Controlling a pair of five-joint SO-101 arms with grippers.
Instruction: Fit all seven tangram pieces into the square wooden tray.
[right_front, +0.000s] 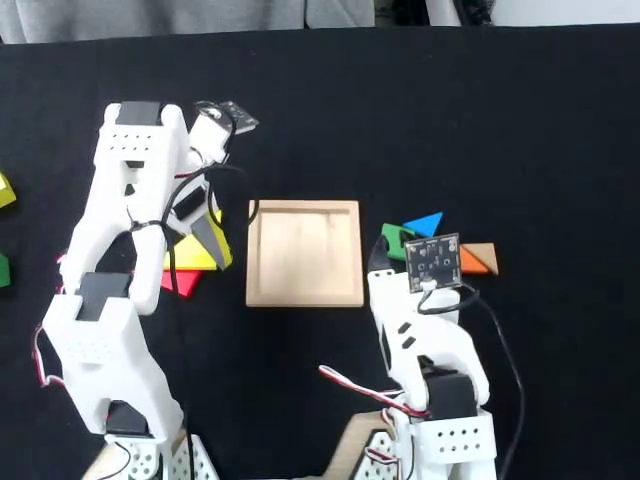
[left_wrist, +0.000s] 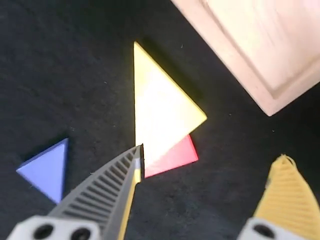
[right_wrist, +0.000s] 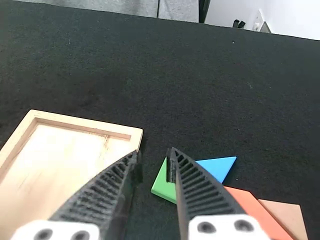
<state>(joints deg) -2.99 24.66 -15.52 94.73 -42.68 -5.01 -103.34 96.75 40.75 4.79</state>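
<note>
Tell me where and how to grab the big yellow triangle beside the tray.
Come straight down from above: the yellow triangle lies partly on the red piece, so only its thin edges offer a grip. Set the left gripper's open jaws across the half toward its free point, away from the corner meeting the red piece. That is probably the cleanest hold.

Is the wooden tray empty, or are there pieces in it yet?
Empty. The tray shows only bare wood inside; the yellow triangle and green piece lie outside on the table.
</note>
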